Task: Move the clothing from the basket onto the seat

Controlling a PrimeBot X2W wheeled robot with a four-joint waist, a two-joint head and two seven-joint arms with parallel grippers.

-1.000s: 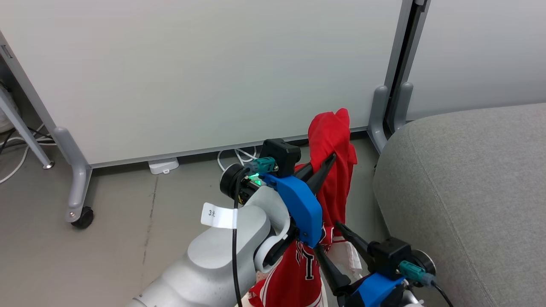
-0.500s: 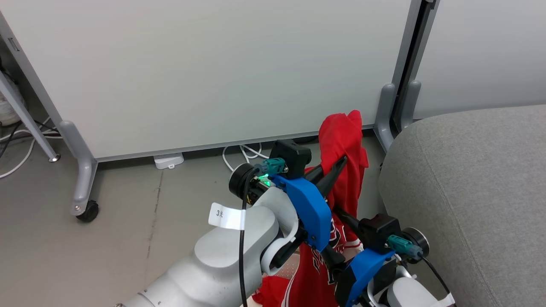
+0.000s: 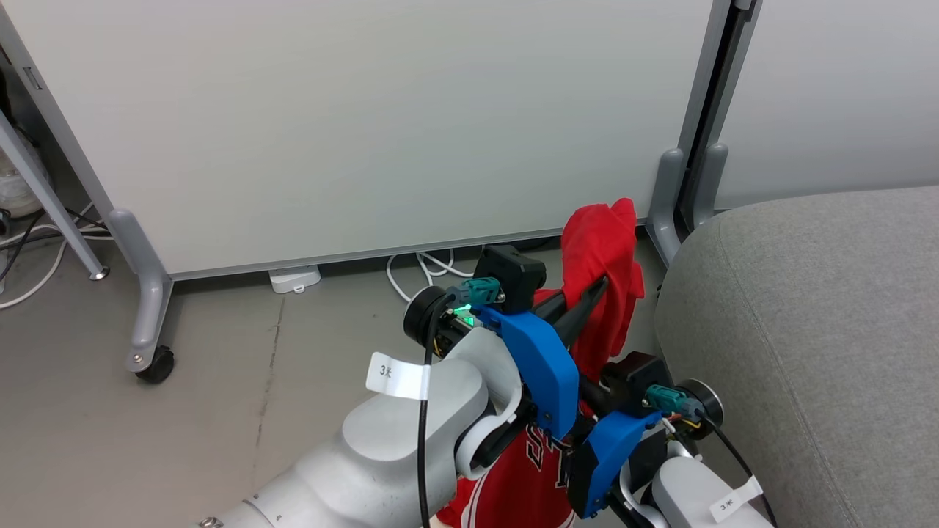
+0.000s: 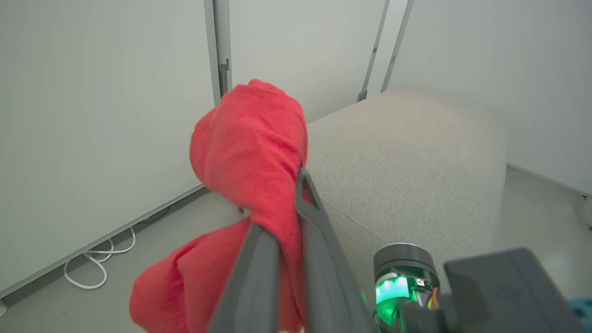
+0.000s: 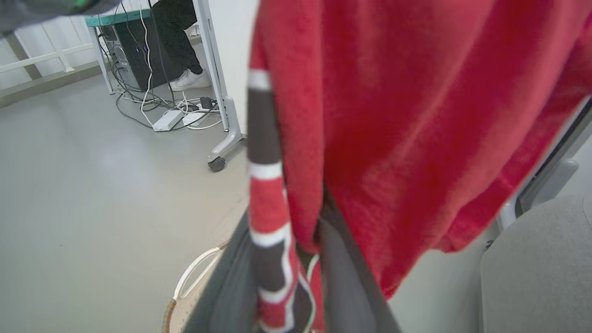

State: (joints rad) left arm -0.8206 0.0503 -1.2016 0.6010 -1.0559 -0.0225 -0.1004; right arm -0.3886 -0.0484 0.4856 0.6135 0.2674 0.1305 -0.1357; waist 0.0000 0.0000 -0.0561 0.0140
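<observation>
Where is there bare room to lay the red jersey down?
The grey seat top, right of the hanging jersey, is bare. So is the floor between the panel's castor foot and the left forearm. Crowded: around the jersey, beside the seat's left edge.

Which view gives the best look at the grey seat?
The left wrist view: the seat spreads across it, with its top and rounded far end visible. The head view has one end of it at the right edge; the right wrist view catches a corner, lower right.

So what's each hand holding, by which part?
Left hand pinches the red jersey at a bunched upper fold. Right hand straddles its striped trim lower down; clamped or not, can't tell.
</observation>
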